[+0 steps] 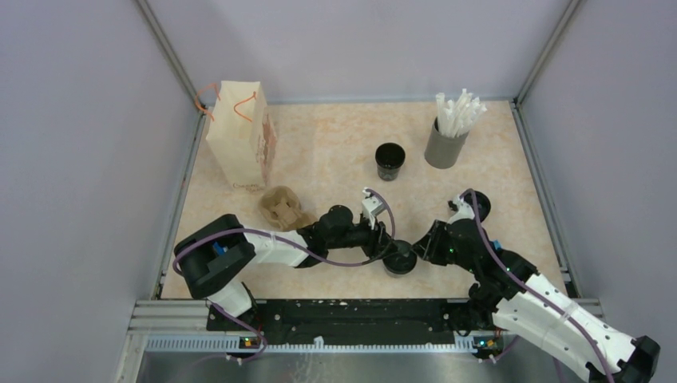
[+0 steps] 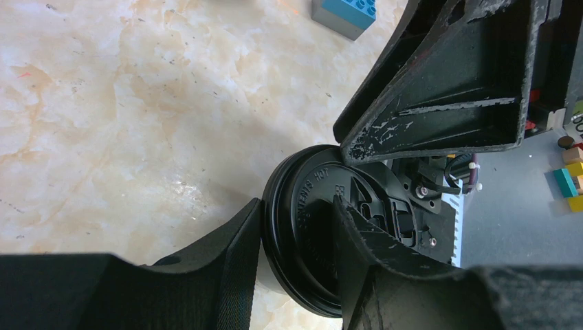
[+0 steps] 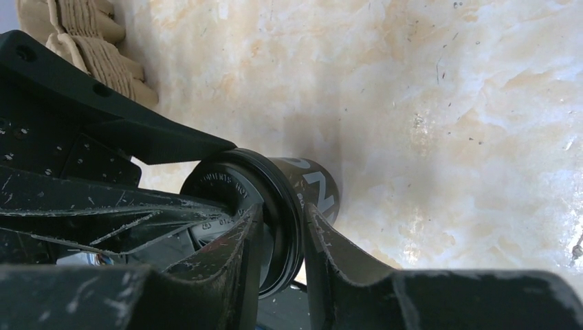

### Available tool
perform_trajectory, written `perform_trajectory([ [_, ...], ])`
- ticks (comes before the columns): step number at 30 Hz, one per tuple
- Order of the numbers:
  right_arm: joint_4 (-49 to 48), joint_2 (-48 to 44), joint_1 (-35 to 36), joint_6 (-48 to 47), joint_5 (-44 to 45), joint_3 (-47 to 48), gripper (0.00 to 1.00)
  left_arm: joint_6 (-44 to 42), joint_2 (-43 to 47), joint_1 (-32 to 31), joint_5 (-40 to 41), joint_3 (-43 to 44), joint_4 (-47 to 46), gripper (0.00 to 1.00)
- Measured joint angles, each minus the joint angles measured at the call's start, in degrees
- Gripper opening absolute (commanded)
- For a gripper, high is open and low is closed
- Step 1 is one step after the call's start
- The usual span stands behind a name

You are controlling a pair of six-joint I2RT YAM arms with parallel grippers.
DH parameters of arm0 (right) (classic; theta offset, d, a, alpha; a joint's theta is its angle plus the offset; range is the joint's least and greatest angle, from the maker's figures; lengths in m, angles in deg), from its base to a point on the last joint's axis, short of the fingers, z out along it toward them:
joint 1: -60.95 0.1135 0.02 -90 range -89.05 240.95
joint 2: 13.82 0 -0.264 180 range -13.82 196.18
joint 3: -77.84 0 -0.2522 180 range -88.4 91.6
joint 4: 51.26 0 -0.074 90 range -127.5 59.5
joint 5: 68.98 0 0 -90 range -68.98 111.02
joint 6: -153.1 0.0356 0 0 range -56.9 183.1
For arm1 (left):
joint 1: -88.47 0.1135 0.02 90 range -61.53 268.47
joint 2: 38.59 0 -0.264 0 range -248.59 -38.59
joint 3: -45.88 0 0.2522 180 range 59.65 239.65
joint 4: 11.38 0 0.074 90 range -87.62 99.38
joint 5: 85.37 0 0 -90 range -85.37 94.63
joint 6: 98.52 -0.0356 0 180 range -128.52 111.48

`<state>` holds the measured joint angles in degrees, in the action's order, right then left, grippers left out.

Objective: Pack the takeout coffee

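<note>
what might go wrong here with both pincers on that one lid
1. The right pincer pinches the rim of the lid on the cup, and the left pincer is still part open around it. Uneven pulls may seat it crooked or pop it off.
2. Their fingers crowd together over the lid and may knock each other.
3. The cup is close to the near edge of the table, so a sideways shove might tip it or push it off.

The marbled beige table [image 1: 335, 144] carries a paper bag [image 1: 239, 136] standing at ten o'clock and a cardboard cup carrier [image 1: 281, 207] at eight. An open black cup [image 1: 389, 159] stands just past centre toward one, a grey holder of wrapped straws [image 1: 445, 144] at two, a lidded cup [image 1: 399, 259] at six.
</note>
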<state>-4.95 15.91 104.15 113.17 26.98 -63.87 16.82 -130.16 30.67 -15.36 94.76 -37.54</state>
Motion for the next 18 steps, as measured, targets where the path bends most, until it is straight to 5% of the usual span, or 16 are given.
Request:
perform_trajectory([
  [18, 2.4, 1.5, -0.2, -0.3, 2.8, 2.4, 0.26, -1.8, -0.2, 0.0, -0.6, 0.0, -0.5, 0.47],
])
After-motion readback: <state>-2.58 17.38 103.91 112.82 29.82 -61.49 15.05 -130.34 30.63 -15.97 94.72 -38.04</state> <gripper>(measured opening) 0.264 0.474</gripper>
